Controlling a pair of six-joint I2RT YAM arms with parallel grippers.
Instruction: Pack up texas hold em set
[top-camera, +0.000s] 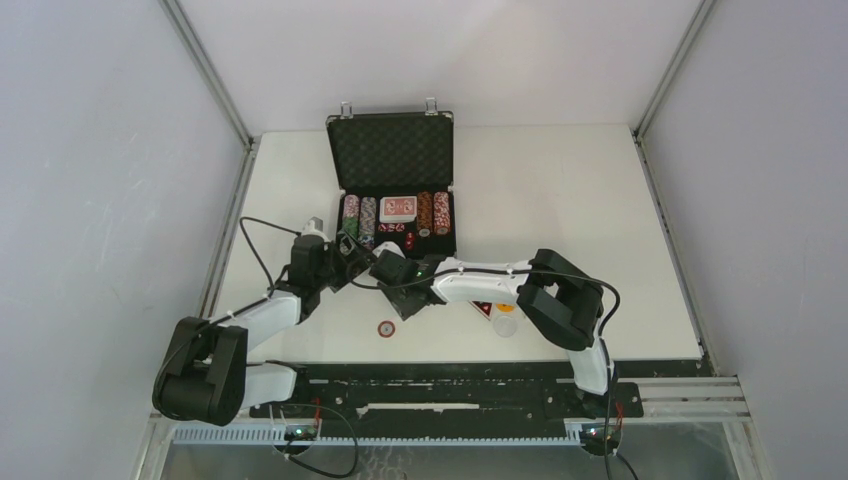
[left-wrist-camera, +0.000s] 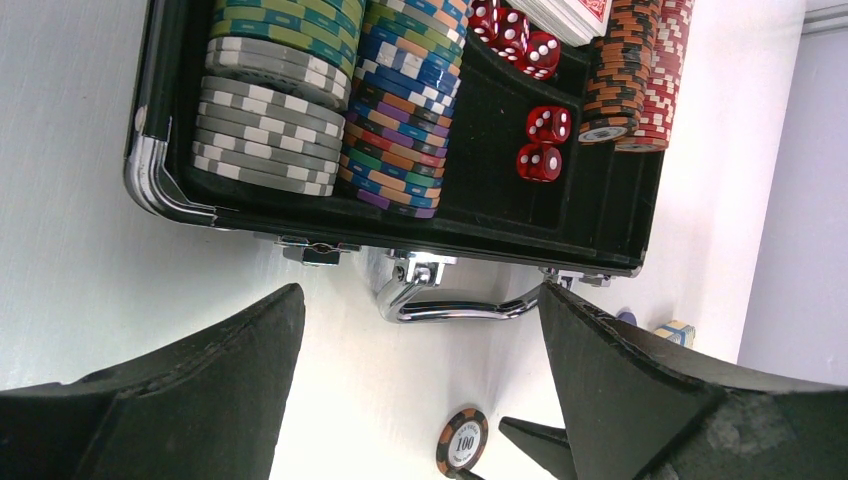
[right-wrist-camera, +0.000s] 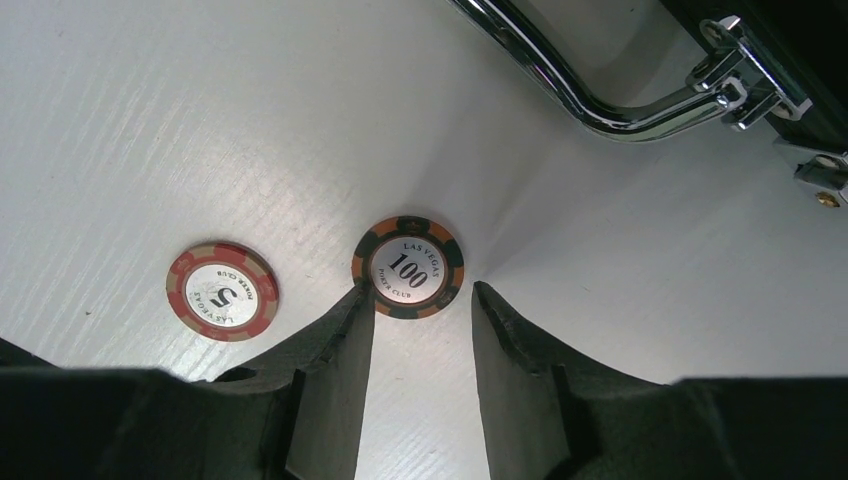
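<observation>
Top view, case: I see the case (top-camera: 391, 180) open at the far middle of the counter (top-camera: 580, 210), lid upright at the back, with rows of chips (top-camera: 358, 220) and a red deck (top-camera: 398, 207) in its tray.
Top view, hands: both sit at the near edge of the case. The left hand (top-camera: 347, 250) is by the near left corner and the right hand (top-camera: 386, 267) is just beside it, low over the counter.
Top view, loose pieces: a red chip (top-camera: 386, 328) lies flat nearer the arm bases, well apart from the case. Under the right forearm are a red piece (top-camera: 482, 308) and a pale round piece (top-camera: 506, 322); I cannot tell what they are.
Left wrist, left hand: the fingers are spread wide with nothing between them, over bare counter in front of the case.
Left wrist, case: grey, green and mixed-colour chips fill the left rows and orange and red ones the right. Red dice (left-wrist-camera: 545, 145) lie in the middle compartment, and the metal handle (left-wrist-camera: 450, 305) juts from the front wall.
Left wrist, 100 chip (left-wrist-camera: 462, 440): it lies flat on the counter, near the handle, with a right fingertip (left-wrist-camera: 535, 450) just beside it.
Right wrist, right hand: the fingers are partly apart and grip nothing. Their tips are at the 100 chip's rim; I cannot tell whether the left-side tip touches it.
Right wrist, red chip: it is marked 5 and lies flat, left of the 100 chip and apart from it.
</observation>
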